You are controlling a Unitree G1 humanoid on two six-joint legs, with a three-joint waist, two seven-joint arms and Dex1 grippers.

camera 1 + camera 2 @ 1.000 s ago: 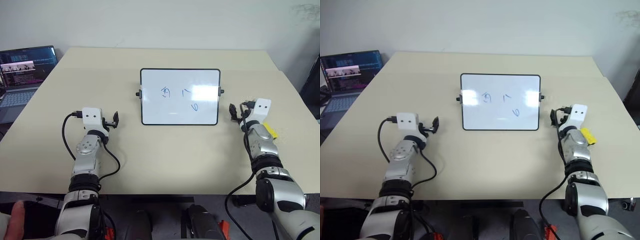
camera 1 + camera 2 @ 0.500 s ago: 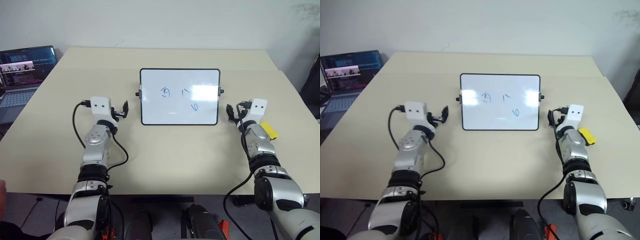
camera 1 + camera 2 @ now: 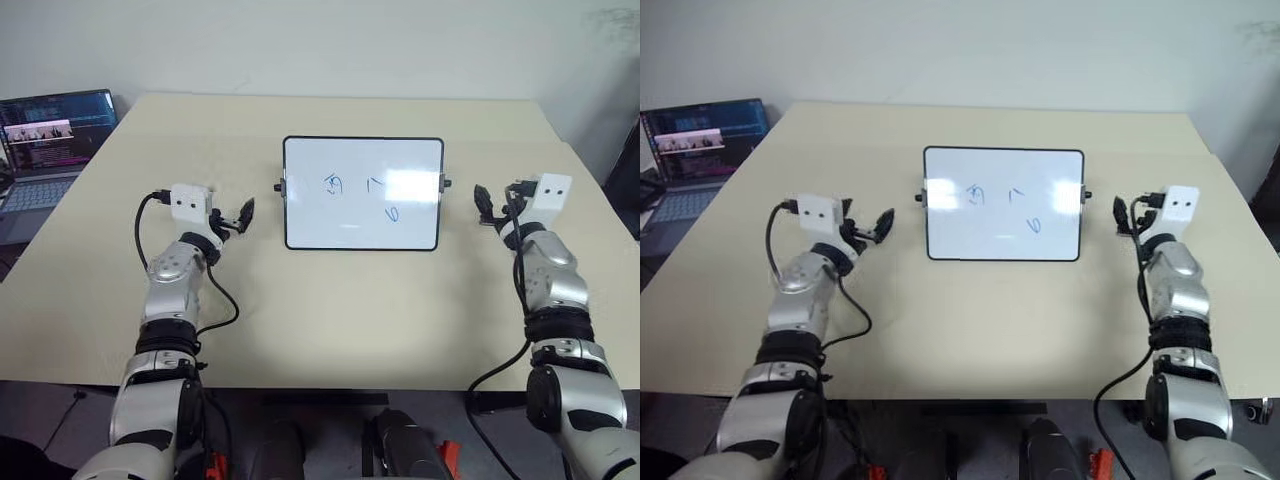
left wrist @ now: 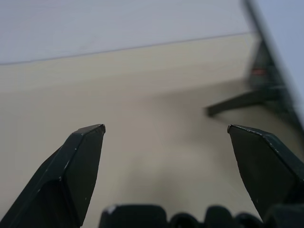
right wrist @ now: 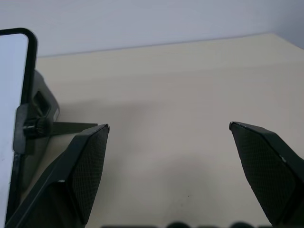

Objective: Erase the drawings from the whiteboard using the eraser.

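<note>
Jaws of left gripper (image 4: 165, 129) and right gripper (image 5: 169, 126) gape wide, empty, flanking whiteboard (image 3: 363, 193)

The whiteboard (image 3: 363, 193) is glossy white, glare at its 3 o'clock side, in a thin black plastic-looking frame; the table (image 3: 330, 310) is smooth, matt beige. The right gripper (image 5: 168, 175) has matt black fingers (image 5: 88, 166) with finely textured pads; the left gripper's (image 4: 166, 171) look smooth plastic.
</note>
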